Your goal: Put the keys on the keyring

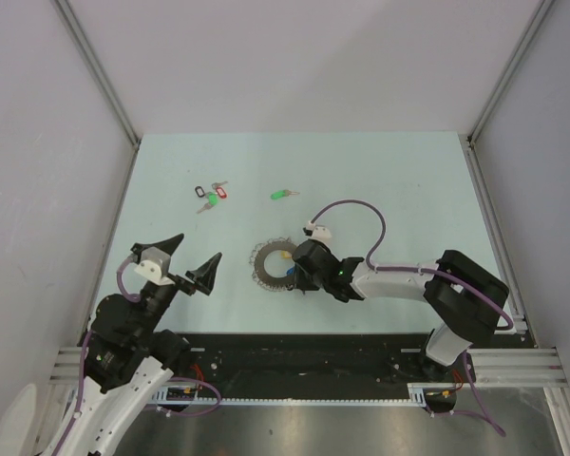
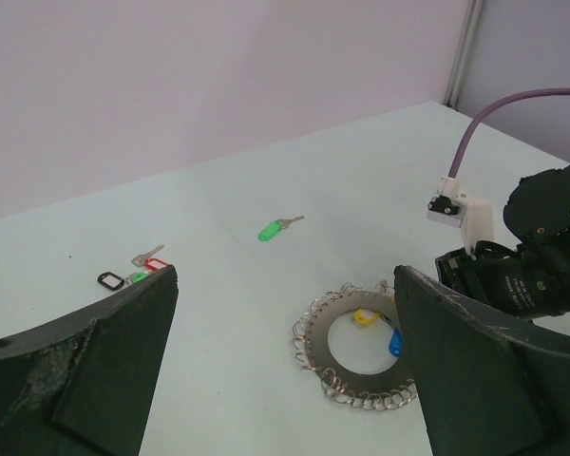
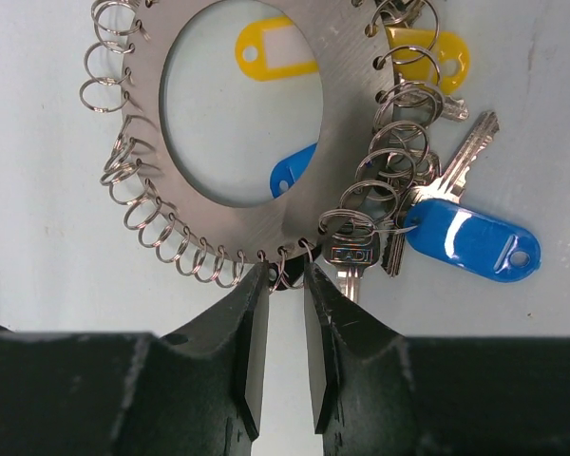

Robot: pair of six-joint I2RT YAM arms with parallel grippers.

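Left gripper [image 1: 196, 251] is parked well left of the large flat grey metal keyring [image 1: 259, 264], fingers spread wide, nothing held; presumably kept clear. Right gripper [image 3: 285, 285] is set at the keyring's right rim, fingers narrowed around one small wire loop [image 3: 287, 274], likely to steady it for threading; an actual pinch cannot be confirmed. Silver blue-tagged key [image 3: 470, 237] is lying against the keyring's rim loops. Silver green-tagged key [image 1: 283, 195] is left well beyond the keyring, unthreaded.

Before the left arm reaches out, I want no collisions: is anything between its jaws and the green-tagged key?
Nothing visible. Bare table lies between the left gripper and the small silver key with a green tag; the tagged three-key bunch sits left of that line, the large grey metal keyring right of it.
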